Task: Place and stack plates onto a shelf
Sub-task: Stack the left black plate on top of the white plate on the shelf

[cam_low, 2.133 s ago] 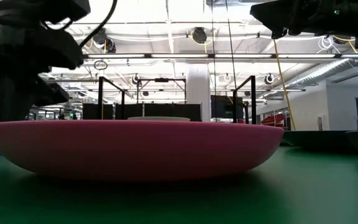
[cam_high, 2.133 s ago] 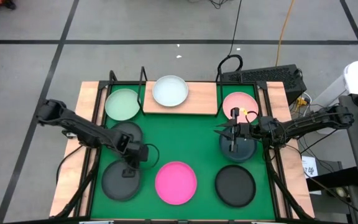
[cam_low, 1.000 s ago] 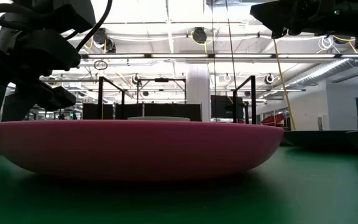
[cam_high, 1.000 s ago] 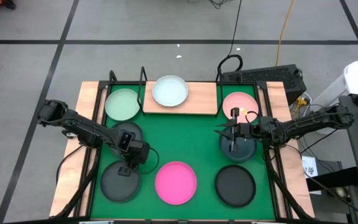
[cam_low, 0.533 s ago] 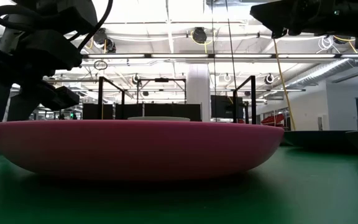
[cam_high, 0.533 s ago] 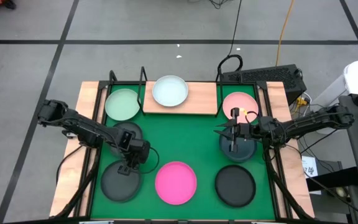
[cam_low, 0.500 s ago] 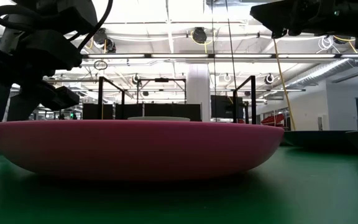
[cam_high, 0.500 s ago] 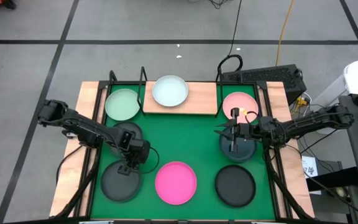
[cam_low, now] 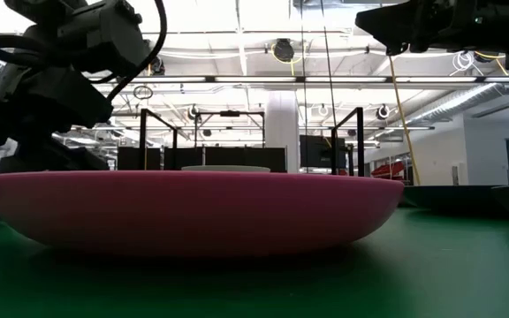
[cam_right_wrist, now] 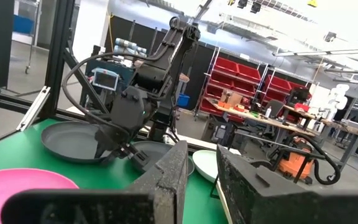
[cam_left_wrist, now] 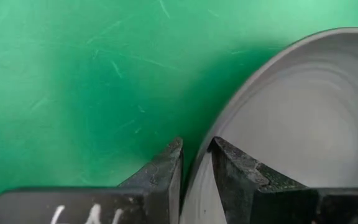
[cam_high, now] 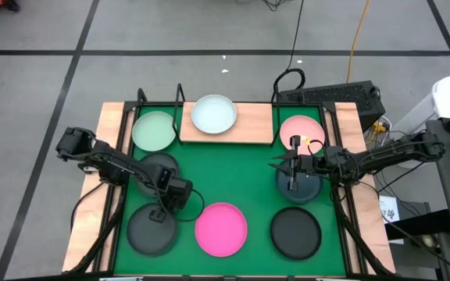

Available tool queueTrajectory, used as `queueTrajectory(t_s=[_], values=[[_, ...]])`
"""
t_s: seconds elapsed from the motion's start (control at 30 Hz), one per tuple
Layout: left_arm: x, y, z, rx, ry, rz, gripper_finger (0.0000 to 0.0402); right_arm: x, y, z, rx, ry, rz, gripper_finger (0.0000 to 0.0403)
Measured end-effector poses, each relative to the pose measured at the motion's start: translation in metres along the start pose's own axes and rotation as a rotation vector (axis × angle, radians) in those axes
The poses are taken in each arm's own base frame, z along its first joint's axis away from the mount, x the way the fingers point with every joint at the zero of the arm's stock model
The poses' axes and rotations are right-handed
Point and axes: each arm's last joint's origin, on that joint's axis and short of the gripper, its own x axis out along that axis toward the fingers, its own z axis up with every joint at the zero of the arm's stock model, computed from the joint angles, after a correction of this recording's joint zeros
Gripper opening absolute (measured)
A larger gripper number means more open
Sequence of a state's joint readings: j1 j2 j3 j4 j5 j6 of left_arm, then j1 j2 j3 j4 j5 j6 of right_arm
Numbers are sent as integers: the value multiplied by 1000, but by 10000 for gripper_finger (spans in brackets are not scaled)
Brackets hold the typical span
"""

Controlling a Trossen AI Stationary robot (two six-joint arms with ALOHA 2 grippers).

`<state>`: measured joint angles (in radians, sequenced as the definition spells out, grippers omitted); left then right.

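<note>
The left claw [cam_left_wrist: 194,163] is closing on the rim of a dark grey plate [cam_high: 151,228], its elbow swung inward; lifting toward the shelf [cam_high: 252,125] seems imminent while the right claw [cam_high: 291,166] hovers part-closed, empty

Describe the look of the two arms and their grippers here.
Both arms are dark, slim and jointed, with black cables looping alongside. The left gripper has two black, rough-edged fingers, with white handwritten marks on its body. The right gripper has similar dark textured fingers.
</note>
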<state>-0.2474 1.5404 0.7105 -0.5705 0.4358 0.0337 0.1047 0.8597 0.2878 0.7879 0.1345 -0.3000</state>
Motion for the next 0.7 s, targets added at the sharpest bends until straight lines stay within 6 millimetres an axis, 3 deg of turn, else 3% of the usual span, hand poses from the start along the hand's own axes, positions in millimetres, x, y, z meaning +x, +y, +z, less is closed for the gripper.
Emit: queueTrajectory(t_s=[0.2, 0.43, 0.57, 0.7], values=[[-8, -2, 0, -75, -37, -82, 13, 0, 0, 0, 0, 0, 0, 70], [-30, -8, -1, -177, -123, -100, 12, 0, 0, 0, 3, 0, 0, 70], [-56, -13, -5, -215, -240, -94, 12, 0, 0, 0, 4, -1, 0, 70], [-85, -12, -11, -363, -418, 7, 12, 0, 0, 0, 4, -1, 0, 70]])
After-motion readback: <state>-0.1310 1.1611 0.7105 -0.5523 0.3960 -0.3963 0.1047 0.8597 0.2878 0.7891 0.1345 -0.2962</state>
